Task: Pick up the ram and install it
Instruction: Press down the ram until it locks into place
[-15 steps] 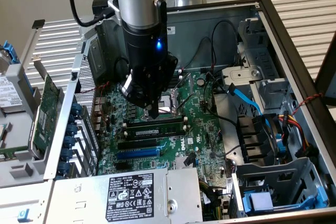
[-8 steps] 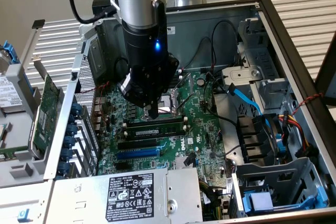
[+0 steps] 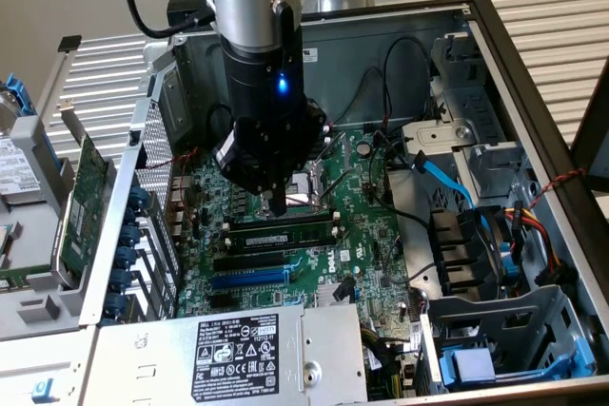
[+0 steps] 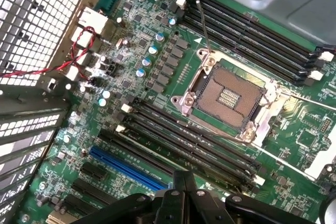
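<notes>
The black tool (image 3: 274,204) on the silver arm is being held low over the green motherboard (image 3: 366,235) inside the open grey computer case (image 3: 495,54). Its fingers appear closed together in the wrist view, with nothing seen between them. The ram (image 3: 285,234), a long thin green stick with black chips, is sitting in a black memory slot just below the tool tip; contact cannot be judged. The open silver processor socket (image 4: 228,98) is lying just beyond the tool, between two banks of black slots (image 4: 189,145). A blue expansion slot (image 4: 126,169) is lying beside the nearer bank.
</notes>
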`<action>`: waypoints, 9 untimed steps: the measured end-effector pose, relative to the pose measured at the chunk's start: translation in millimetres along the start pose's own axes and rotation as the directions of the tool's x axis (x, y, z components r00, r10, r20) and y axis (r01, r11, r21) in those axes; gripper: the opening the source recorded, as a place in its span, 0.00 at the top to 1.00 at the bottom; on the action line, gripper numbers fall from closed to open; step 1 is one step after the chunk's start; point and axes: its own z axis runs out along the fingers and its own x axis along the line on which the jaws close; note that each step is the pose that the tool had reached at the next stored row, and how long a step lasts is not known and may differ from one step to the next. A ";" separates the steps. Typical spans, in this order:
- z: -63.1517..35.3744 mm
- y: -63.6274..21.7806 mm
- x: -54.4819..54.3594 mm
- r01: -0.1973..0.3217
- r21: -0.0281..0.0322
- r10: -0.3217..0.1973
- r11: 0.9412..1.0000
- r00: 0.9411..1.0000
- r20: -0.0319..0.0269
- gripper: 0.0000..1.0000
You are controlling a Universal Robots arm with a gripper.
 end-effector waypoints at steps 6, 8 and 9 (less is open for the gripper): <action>0.0 0.0 0.0 -0.065 0.003 0.065 0.998 0.998 -0.003 0.89; 0.0 0.0 0.0 -0.087 0.005 0.087 0.996 0.996 -0.005 0.89; 0.0 0.0 0.0 -0.099 0.005 0.099 0.995 0.995 -0.005 0.89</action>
